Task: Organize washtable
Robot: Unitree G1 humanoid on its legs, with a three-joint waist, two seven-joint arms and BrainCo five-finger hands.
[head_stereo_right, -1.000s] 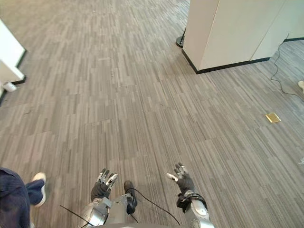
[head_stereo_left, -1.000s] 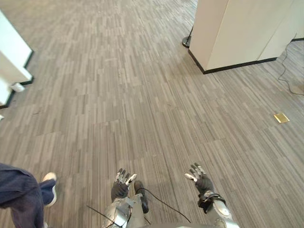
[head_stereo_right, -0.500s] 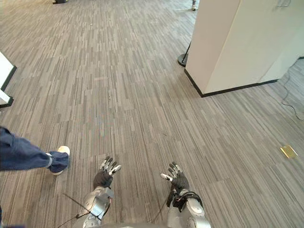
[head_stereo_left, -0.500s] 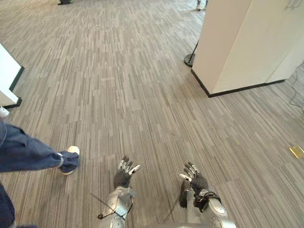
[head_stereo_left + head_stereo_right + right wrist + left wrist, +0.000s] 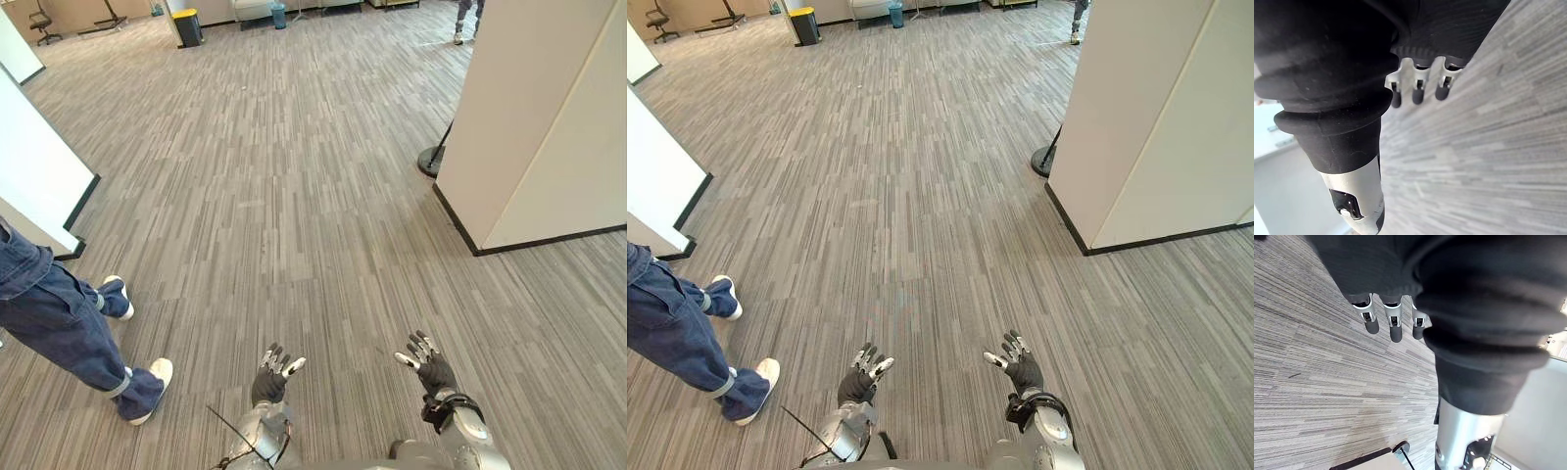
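While left hand (image 5: 271,377) and right hand (image 5: 428,364) hang with fingers spread, holding nothing, yellow-topped bin (image 5: 187,26) stands far off, inside hidden | grey striped floor (image 5: 274,196) | person in jeans (image 5: 54,328) left | white pillar (image 5: 519,127) right

Left hand (image 5: 268,382) and right hand (image 5: 431,370) hover low, fingers spread, empty.
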